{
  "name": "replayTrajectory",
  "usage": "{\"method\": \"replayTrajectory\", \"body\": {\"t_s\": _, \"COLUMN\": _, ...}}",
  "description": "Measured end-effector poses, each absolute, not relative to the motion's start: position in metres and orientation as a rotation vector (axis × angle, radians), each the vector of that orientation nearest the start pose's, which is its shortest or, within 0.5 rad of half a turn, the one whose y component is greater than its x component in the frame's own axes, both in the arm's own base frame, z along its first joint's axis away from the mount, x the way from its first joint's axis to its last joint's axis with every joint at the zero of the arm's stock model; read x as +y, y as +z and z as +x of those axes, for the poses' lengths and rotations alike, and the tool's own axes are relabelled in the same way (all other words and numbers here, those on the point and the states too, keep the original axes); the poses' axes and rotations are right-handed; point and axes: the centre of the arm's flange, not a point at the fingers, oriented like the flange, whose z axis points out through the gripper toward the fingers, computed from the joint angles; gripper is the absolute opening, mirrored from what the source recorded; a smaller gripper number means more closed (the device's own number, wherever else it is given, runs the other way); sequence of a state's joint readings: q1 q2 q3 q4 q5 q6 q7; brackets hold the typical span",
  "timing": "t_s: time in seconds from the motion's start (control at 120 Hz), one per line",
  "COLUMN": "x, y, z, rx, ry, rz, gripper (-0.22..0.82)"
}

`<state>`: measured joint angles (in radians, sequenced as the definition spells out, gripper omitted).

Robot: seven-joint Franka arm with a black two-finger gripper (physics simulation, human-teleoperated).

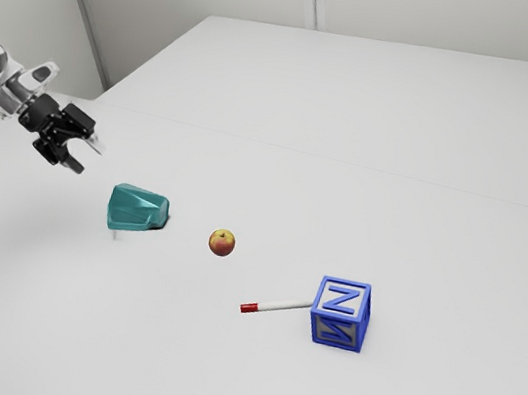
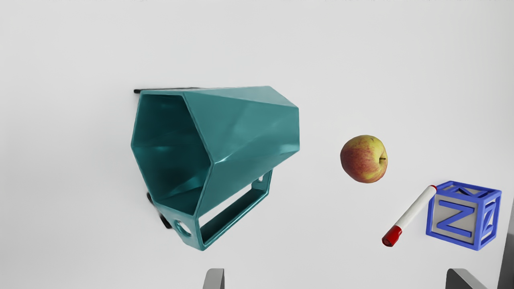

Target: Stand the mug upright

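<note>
Tool: the gripper (image 1: 86, 156) is above the table (image 1: 149, 341), at the exterior view's left. Its two fingers stand wide apart with no object between them.

Workpiece: the mug (image 2: 217, 148) is the nearest object to the gripper and lies on its side on the table. Its wide mouth faces the exterior view's left; its narrower base points toward the apple (image 2: 364, 159). The handle (image 2: 237, 216) projects from the mug's side. Thin dark shapes show at the mug's edges; their nature cannot be determined.

Task status: the upright condition is not met. By judgement, the remaining work is to secure the mug, rotate it until the base faces down, seat it on the table and release it. Check that the grip is firm before rotation; the sloped, faceted wall may slip or roll, and the handle may catch a finger or the table.

Surroundings: the apple is near the base end, apart from the mug. It does not block access to the mug, but could be struck and roll if the mug swings toward it. Farther out lies the marker (image 2: 409, 214), one end at the block (image 2: 461, 216); contact between them cannot be confirmed. The block is the farthest of these objects. Neither obstructs the mug.
</note>
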<state>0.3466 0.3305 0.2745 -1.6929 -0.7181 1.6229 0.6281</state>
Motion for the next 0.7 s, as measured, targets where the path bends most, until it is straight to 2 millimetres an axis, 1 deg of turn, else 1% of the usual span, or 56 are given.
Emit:
{"method": "replayTrajectory", "body": {"t_s": 0.108, "x": 0.296, "y": 0.375, "z": 0.552, "rx": 0.213, "ry": 0.102, "rz": 2.400, "gripper": 0.60}}
{"method": "replayTrajectory", "body": {"t_s": 0.225, "x": 0.298, "y": 0.354, "z": 0.558, "rx": 0.215, "ry": 0.144, "rz": 2.366, "gripper": 0.60}}
{"method": "replayTrajectory", "body": {"t_s": 0.367, "x": 0.303, "y": 0.336, "z": 0.557, "rx": 0.228, "ry": 0.191, "rz": 2.318, "gripper": 0.60}}
{"method": "replayTrajectory", "body": {"t_s": 0.458, "x": 0.297, "y": 0.322, "z": 0.555, "rx": 0.241, "ry": 0.206, "rz": 2.267, "gripper": 0.60}}
{"method": "replayTrajectory", "body": {"t_s": 0.7, "x": 0.285, "y": 0.305, "z": 0.553, "rx": 0.226, "ry": 0.216, "rz": 2.184, "gripper": 0.60}}
